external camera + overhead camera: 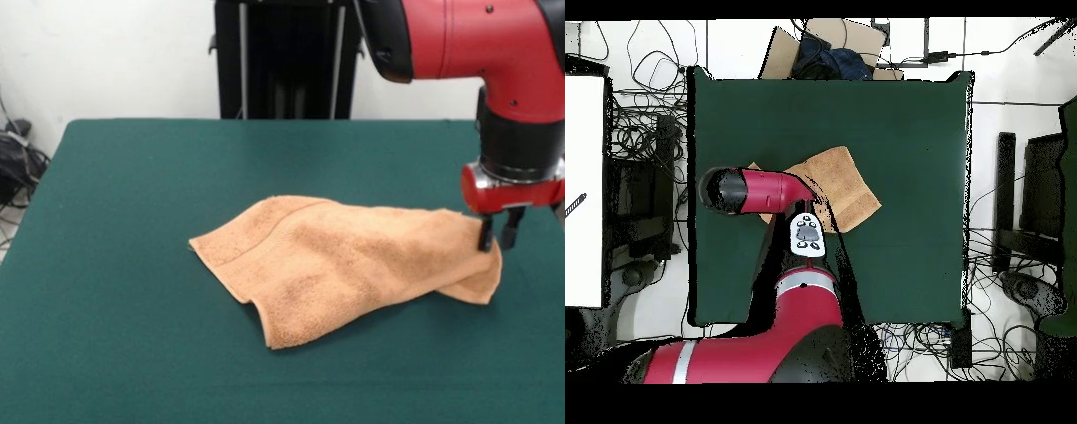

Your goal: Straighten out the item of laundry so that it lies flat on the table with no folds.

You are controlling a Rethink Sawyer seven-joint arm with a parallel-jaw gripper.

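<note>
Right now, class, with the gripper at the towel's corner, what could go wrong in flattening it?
1. The gripper could pinch only a thin edge of the peach-orange hand towel, so it may slip free when pulled.
2. The towel is doubled over; dragging could slide the whole bundle across the green table without unfolding it.

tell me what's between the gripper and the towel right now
Nothing. In the front view the gripper sits right at the raised edge of the peach-orange towel, fingers above the cloth. The overhead view hides this spot under the arm.
</note>
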